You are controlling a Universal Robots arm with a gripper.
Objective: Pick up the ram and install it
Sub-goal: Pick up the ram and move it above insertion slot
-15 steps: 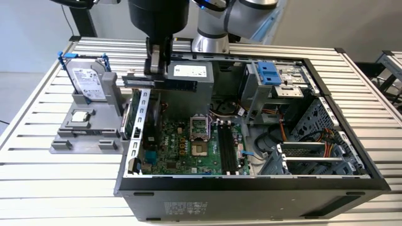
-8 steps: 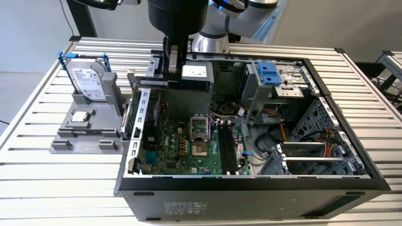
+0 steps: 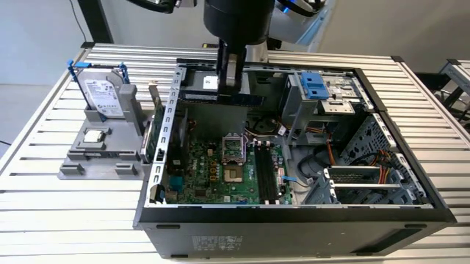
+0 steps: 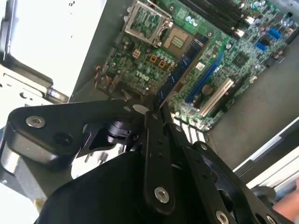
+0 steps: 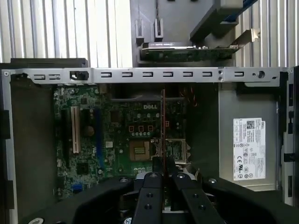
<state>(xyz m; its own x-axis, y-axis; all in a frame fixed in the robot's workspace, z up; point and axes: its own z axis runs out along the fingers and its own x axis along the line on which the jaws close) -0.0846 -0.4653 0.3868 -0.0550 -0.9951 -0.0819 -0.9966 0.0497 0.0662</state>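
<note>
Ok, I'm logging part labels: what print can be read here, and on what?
White sticker on the power supply: too small to read.
Label on the hard drive: too small to read.
Sticker on the case: blurred.
White mark on the motherboard: a maker's logo, no other words.

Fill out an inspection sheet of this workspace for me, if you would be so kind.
Surface: slatted metal table carrying an open computer case.
Job's things: the ram held over the motherboard, not yet in the memory slots.
Clutter: hard drive and processor chip on a grey holder.
Grippers: gripper shut on the ram.
Cables: orange wires inside the case.
Surroundings: another slatted table at the exterior view's right.
</note>
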